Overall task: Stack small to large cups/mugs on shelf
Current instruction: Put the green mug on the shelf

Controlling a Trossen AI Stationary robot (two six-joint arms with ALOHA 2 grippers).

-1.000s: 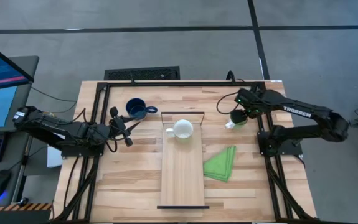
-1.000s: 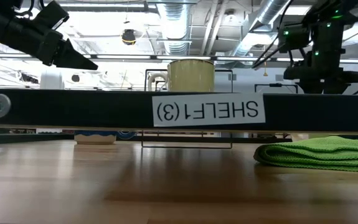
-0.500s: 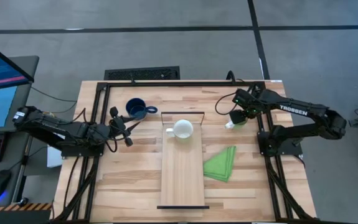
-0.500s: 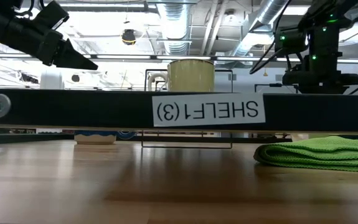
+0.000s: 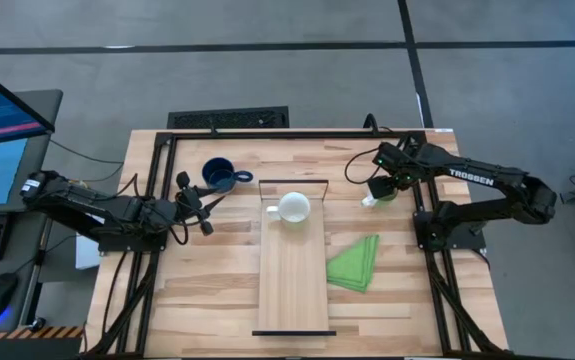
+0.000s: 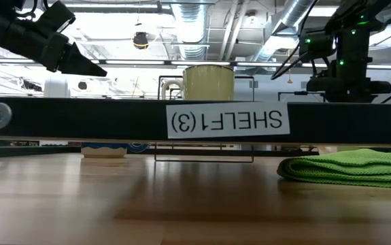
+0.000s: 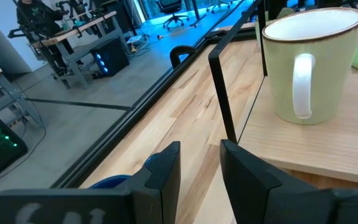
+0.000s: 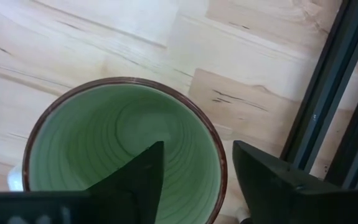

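A light green mug with a white inside [image 5: 293, 207] stands upright on the far end of the light-wood shelf [image 5: 292, 275]; it also shows in the left wrist view [image 7: 309, 62] and the low view [image 6: 209, 82]. A dark blue mug [image 5: 218, 174] stands on the table left of the shelf. A light green mug [image 8: 119, 146] stands on the table right of the shelf, under my right gripper [image 8: 197, 177]. That gripper is open and points down, one finger inside the mug and one outside its rim [image 8: 219, 162]. My left gripper [image 7: 200, 168] is open by a narrow gap and empty, just in front of the blue mug.
A folded green cloth [image 5: 355, 262] lies on the table right of the shelf, nearer than the green mug. The shelf's thin black frame [image 7: 219, 93] stands at its far end beside the mug with the white inside. A black rail [image 8: 319, 106] runs along the table's edge close to the green mug.
My right gripper has come down a little over the green mug. The mugs have stayed where they were.
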